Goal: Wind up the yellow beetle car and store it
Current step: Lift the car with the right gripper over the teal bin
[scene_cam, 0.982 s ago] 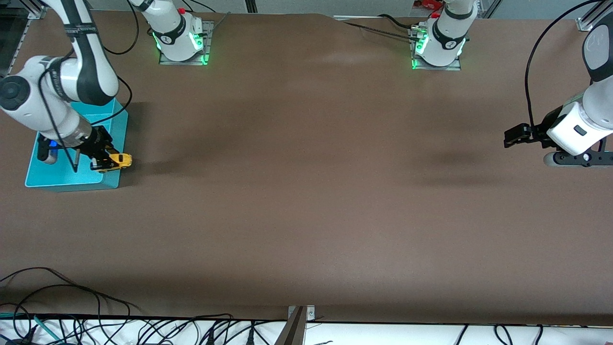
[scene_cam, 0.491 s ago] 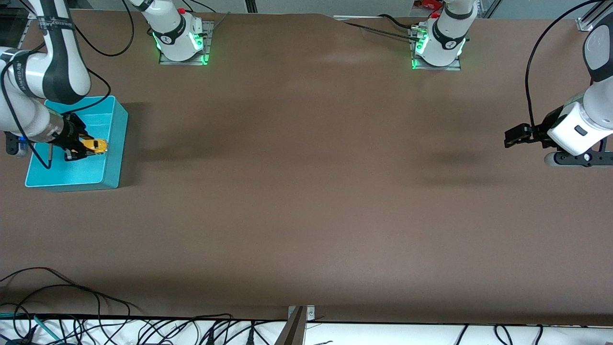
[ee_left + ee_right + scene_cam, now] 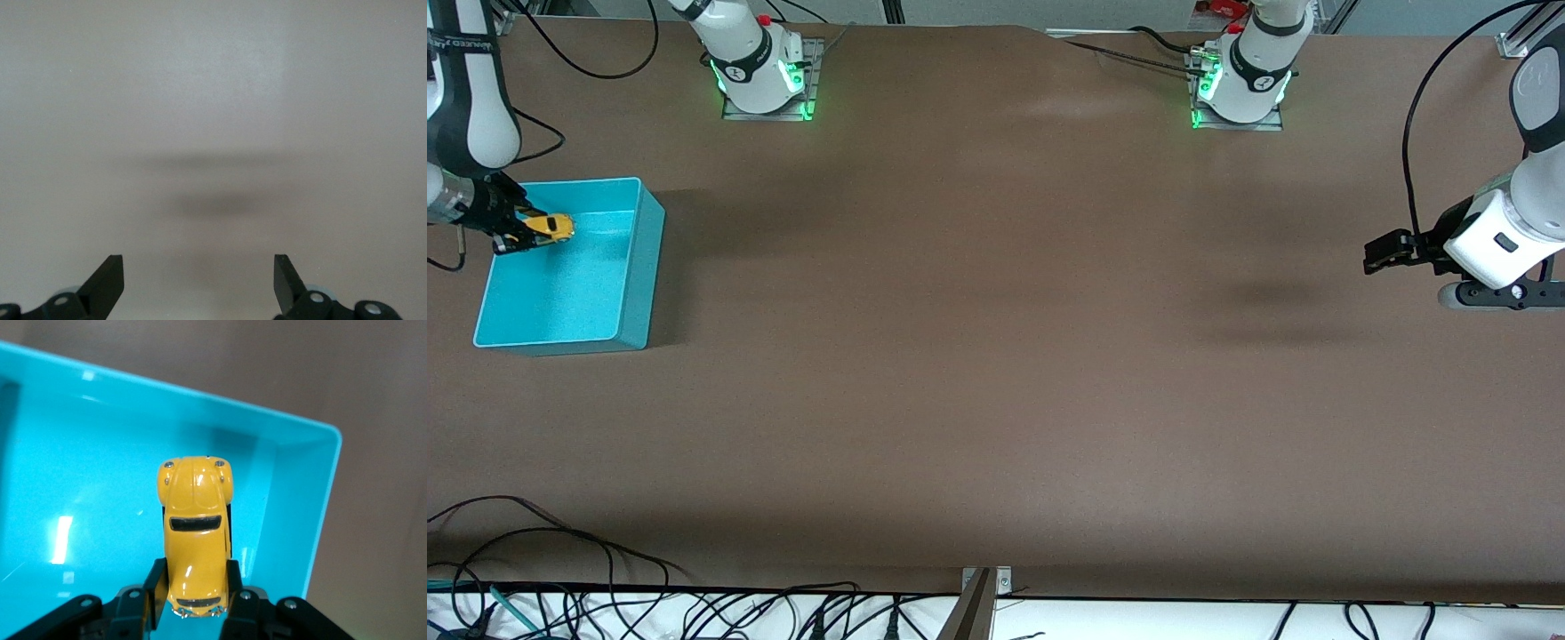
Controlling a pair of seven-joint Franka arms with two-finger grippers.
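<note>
The yellow beetle car (image 3: 553,228) (image 3: 195,527) is a tiny rounded toy with dark windows. My right gripper (image 3: 523,233) (image 3: 193,577) is shut on its sides and holds it in the air over the teal bin (image 3: 630,302) (image 3: 313,520), above the bin's end nearest the robots' bases. The car's nose points away from the fingers (image 3: 155,583). My left gripper (image 3: 1376,258) (image 3: 199,277) waits open over bare table at the left arm's end, with nothing between its fingertips.
The teal bin stands at the right arm's end of the brown table (image 3: 996,356). Cables (image 3: 605,578) lie along the table's edge nearest the front camera. Both arm bases (image 3: 760,67) stand along the edge farthest from that camera.
The right arm has carried the car from over the bin's front corner across the bin toward the end nearest the bases. The left arm has not moved.
</note>
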